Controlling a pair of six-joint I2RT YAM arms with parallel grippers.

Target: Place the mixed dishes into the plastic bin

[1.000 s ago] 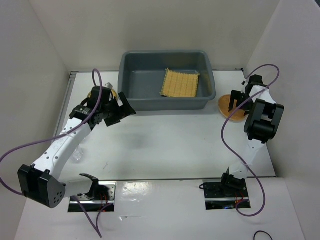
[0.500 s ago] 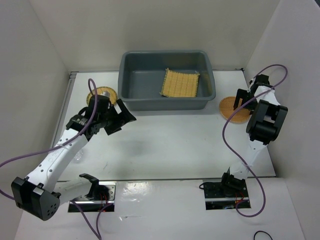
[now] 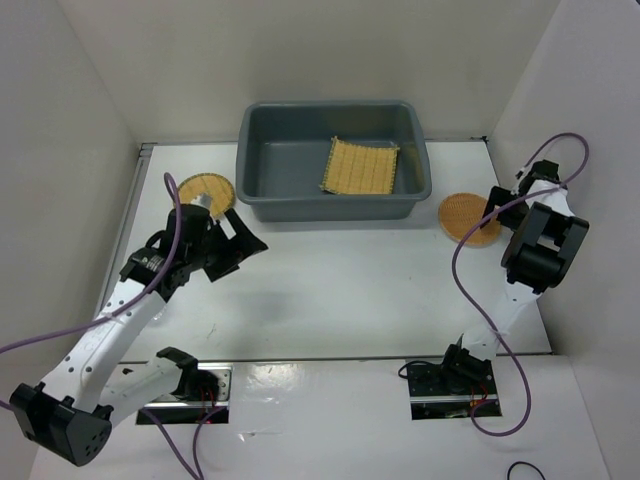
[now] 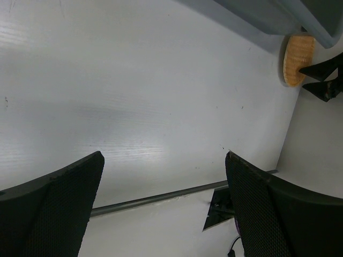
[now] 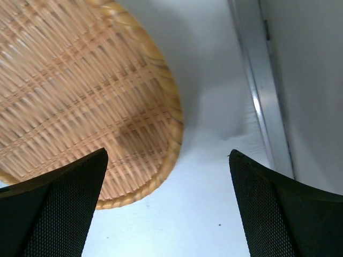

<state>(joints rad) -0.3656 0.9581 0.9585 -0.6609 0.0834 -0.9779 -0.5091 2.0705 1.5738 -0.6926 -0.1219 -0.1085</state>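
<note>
the yellow disc with dark rim (image 3: 205, 187) lies flat on the white surface (image 3: 340, 285), just left of the grey plastic bin (image 3: 330, 208). near it the left pincer (image 4: 163, 155) hangs over bare surface, its fingers spread wide and gripping nothing. the square woven mat (image 3: 360, 167) lies inside the bin, toward its right end. right of the bin, the orange disc (image 3: 466, 217) rests on the surface. the right pincer (image 5: 166, 155) hovers over its right edge, spread wide and empty.

Grey bin (image 3: 330, 208), yellow woven mat (image 3: 360, 166), orange disc (image 3: 466, 216)
</note>
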